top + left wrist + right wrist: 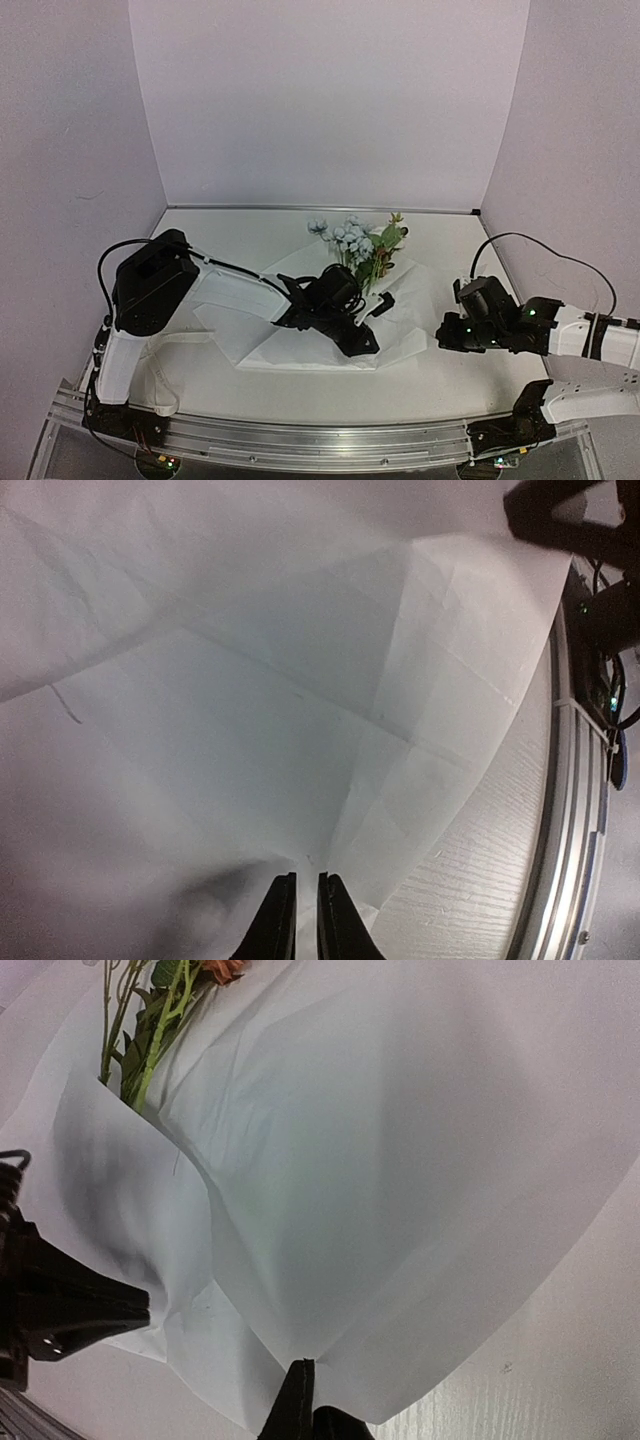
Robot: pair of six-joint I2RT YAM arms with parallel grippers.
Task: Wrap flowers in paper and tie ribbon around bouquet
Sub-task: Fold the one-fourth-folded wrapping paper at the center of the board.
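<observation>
Left gripper sits low on the middle of the paper. Its jaws are almost together with only a thin slit between them, and a fold of the sheet appears pinched there. Right gripper is fully closed at the sheet's right edge. Its wrist view shows the paper drawn to a point at its tips, so it seems to hold that edge.

On the table the paper spreads across the centre, crumpled and partly folded up on both sides. The flowers lie on it with blooms at the far end and stems running back toward the arms, so their long axis runs near to far, between the two grippers. The stems pass just beyond the left gripper's tips and to the left of the right gripper; the left one is nearer. By my reading, each held flap has to cross sideways over the stems, at right angles to them. A pale strip by the left arm's base may be the ribbon, well apart from the stems.
</observation>
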